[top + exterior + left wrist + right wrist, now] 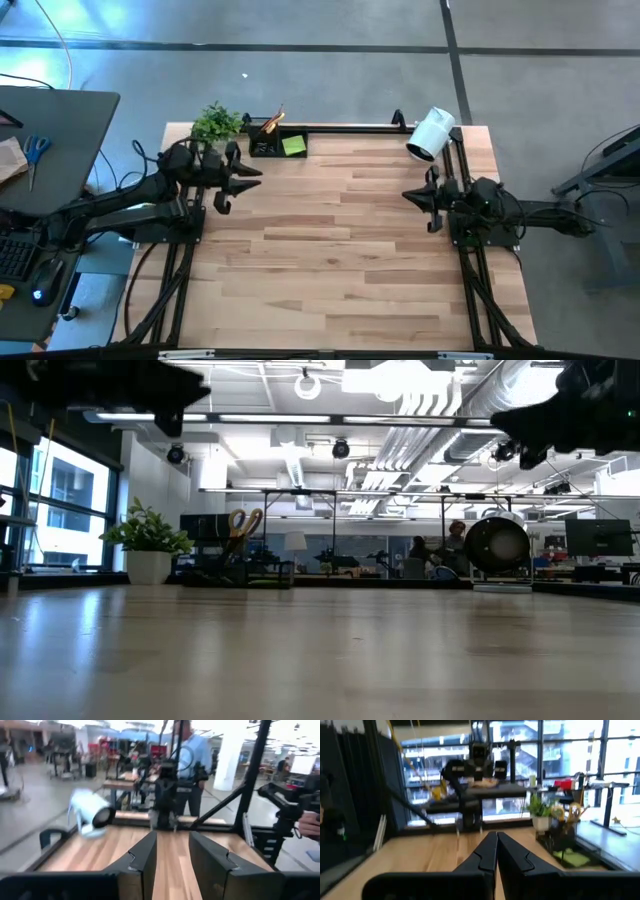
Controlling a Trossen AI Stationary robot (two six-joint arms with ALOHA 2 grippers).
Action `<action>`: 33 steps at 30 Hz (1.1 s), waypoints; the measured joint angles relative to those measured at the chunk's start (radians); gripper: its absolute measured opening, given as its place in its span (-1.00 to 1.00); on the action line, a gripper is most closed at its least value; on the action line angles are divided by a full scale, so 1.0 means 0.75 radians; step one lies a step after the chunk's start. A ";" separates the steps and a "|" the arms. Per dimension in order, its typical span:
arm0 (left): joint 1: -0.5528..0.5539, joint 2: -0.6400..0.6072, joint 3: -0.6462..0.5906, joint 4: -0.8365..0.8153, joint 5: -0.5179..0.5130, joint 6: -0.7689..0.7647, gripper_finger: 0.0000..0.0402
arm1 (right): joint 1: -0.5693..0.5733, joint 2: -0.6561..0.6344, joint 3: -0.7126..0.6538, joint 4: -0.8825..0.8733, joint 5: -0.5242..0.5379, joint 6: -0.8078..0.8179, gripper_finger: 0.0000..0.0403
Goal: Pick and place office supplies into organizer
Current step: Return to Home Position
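High view: left gripper [243,180] hung near the organizer [268,143], which sat just past its jaws w/ the lime-green sticky-note pad [293,146] inside, while the right gripper [412,196] was well apart from it. Low view: yellow-handled scissors [243,520] stood upright in the organizer, far beyond both sets of jaws. Wrist views: left jaws stood apart w/ nothing between, right jaws were pressed together & empty. For homing I'd judge it best to draw each arm back high & straight, w/o swinging the left jaws over the organizer.
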 joint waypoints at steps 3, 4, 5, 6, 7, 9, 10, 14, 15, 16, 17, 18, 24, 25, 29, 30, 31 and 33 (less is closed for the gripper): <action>-0.033 -0.001 -0.104 -0.004 -0.007 -0.038 -0.50 | 0.000 -0.008 -0.026 -0.025 0.001 -0.007 -1.00; -0.054 -0.001 -0.147 -0.002 -0.019 -0.057 -0.51 | 0.000 -0.008 -0.035 -0.021 0.001 -0.007 -1.00; -0.079 -0.009 -0.189 0.001 -0.045 -0.078 -0.52 | 0.000 -0.008 -0.043 -0.019 0.008 -0.007 -1.00; -0.108 -0.022 -0.231 0.025 -0.082 -0.098 -0.55 | 0.000 -0.008 -0.051 -0.011 0.023 -0.007 -1.00; -0.137 -0.036 -0.271 0.075 -0.133 -0.118 -0.58 | 0.000 -0.008 -0.057 0.006 0.047 -0.007 -1.00; -0.208 -0.069 -0.352 0.154 -0.242 -0.152 -0.66 | 0.000 -0.007 -0.060 0.015 0.088 0.003 -1.00; -0.243 -0.084 -0.386 0.181 -0.296 -0.156 -0.71 | 0.000 -0.006 -0.060 0.017 0.112 0.003 -1.00; -0.343 -0.150 -0.443 0.188 -0.442 -0.080 -0.92 | -0.001 -0.005 -0.059 -0.065 0.206 0.103 -1.00; -0.352 -0.162 -0.443 0.162 -0.443 -0.051 -0.96 | -0.001 -0.005 -0.059 -0.114 0.228 0.148 -0.99; -0.357 -0.173 -0.445 0.142 -0.443 -0.033 -0.98 | -0.001 -0.005 -0.059 -0.164 0.244 0.175 -0.99; -0.355 -0.182 -0.445 0.133 -0.440 -0.033 -0.98 | -0.001 -0.003 -0.059 -0.197 0.253 0.176 -0.98; -0.355 -0.188 -0.445 0.127 -0.438 -0.036 -0.96 | -0.001 -0.003 -0.059 -0.201 0.262 0.151 -0.97; -0.356 -0.220 -0.445 0.073 -0.459 -0.070 -0.99 | 0.000 -0.007 -0.059 0.054 0.217 0.040 -1.00; -0.355 -0.231 -0.445 0.058 -0.489 -0.076 -0.99 | 0.000 -0.007 -0.059 0.093 0.209 0.018 -0.99; -0.355 -0.254 -0.445 0.030 -0.545 -0.102 -1.00 | 0.000 -0.007 -0.057 0.066 0.249 -0.051 -1.00; -0.356 -0.254 -0.445 0.017 -0.543 -0.094 -1.00 | 0.000 -0.007 -0.057 0.033 0.253 -0.059 -1.00; -0.356 -0.253 -0.445 -0.002 -0.540 -0.083 -1.00 | 0.000 -0.007 -0.057 -0.004 0.253 -0.069 -1.00; -0.355 -0.253 -0.445 -0.021 -0.538 -0.049 -1.00 | 0.000 -0.007 -0.057 -0.077 0.253 -0.089 -1.00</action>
